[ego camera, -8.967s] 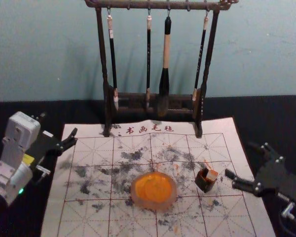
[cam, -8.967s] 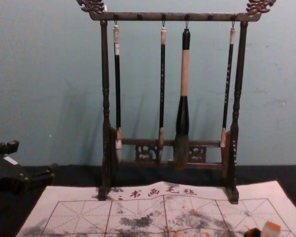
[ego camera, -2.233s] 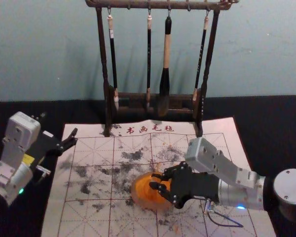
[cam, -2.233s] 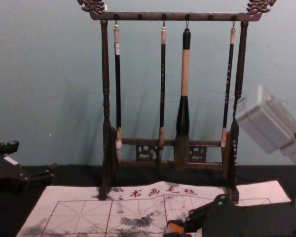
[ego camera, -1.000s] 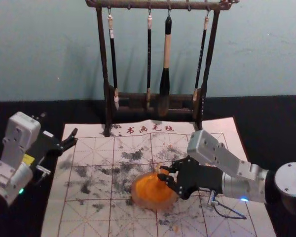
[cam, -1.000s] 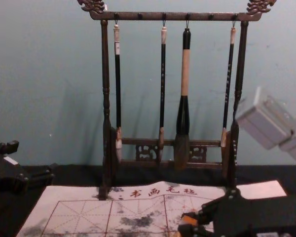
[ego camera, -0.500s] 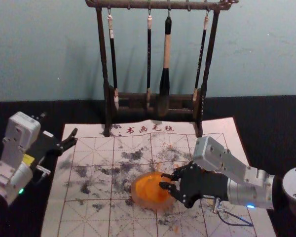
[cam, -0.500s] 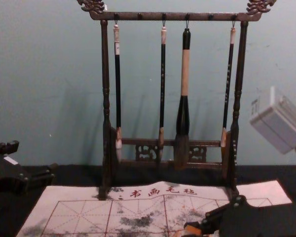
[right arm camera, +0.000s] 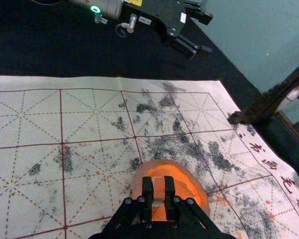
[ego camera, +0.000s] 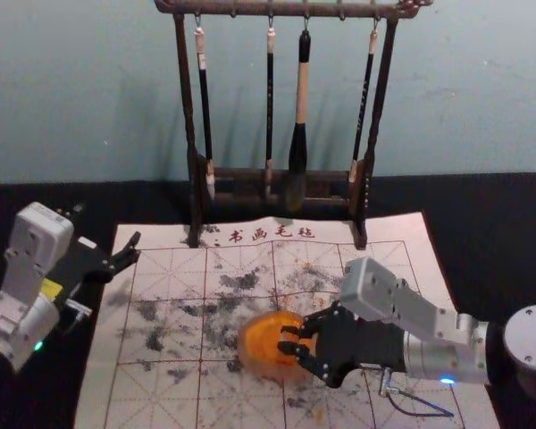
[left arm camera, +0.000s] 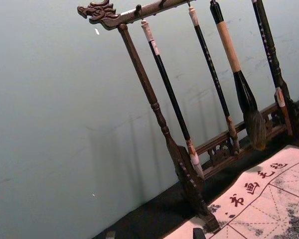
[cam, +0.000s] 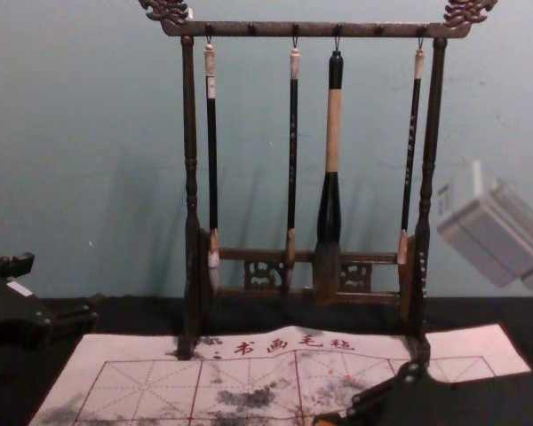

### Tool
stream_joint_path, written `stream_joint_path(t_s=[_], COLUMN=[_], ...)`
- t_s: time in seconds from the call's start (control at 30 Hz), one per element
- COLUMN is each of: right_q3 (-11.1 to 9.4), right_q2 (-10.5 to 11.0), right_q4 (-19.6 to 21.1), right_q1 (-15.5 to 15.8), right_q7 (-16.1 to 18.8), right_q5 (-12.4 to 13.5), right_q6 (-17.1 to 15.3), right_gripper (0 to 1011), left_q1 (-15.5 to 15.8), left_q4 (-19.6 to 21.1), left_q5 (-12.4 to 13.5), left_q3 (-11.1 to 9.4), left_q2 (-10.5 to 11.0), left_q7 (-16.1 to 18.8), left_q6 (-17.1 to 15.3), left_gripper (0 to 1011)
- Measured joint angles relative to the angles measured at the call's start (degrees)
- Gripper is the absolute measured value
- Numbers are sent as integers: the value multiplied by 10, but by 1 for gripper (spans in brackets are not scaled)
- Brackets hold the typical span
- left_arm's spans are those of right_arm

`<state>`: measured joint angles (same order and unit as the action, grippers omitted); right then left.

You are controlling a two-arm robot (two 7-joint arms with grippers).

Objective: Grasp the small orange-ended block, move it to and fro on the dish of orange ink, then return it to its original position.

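Observation:
My right gripper reaches in from the right, its fingertips over the right part of the dish of orange ink. In the right wrist view my right gripper is shut on the small block, whose pale, orange-tinged side shows between the fingers. Beneath and around it lies the dish, with orange ink inside a pinkish rim. Whether the block touches the ink cannot be told. My left gripper stays parked, open, at the left edge of the mat.
A wooden rack with several hanging brushes stands at the back of the gridded mat. A large brush hangs right of the rack's middle. Black cloth surrounds the mat.
Since the earliest frames my right gripper has taken the block from the mat's right side to the dish. Lately it moved to and fro there, most recently slightly leftward and nearer the front.

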<state>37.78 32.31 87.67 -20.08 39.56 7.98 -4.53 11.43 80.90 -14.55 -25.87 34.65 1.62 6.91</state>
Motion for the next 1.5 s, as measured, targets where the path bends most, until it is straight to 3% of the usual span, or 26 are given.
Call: stream_joint_path(t_s=[0.4, 0.77, 1.2, 1.5], right_q3=[14, 9, 0, -7], right_q2=[-16, -24, -21, -7], right_q4=[-16, -35, -41, -27], right_q1=[-18, -29, -31, -21], right_q7=[0, -12, -21, -19], right_q5=[-11, -18, -24, -24], right_q6=[0, -6, -15, -19], right_gripper=[111, 111, 111, 111], left_q1=[0, 0, 0, 0], left_q4=[0, 0, 0, 0], left_q5=[0, 0, 0, 0], left_q3=[0, 0, 0, 0], left_q2=[0, 0, 0, 0], left_q7=[0, 0, 0, 0], left_q6=[0, 0, 0, 0], left_gripper=[1001, 1001, 1001, 1001])
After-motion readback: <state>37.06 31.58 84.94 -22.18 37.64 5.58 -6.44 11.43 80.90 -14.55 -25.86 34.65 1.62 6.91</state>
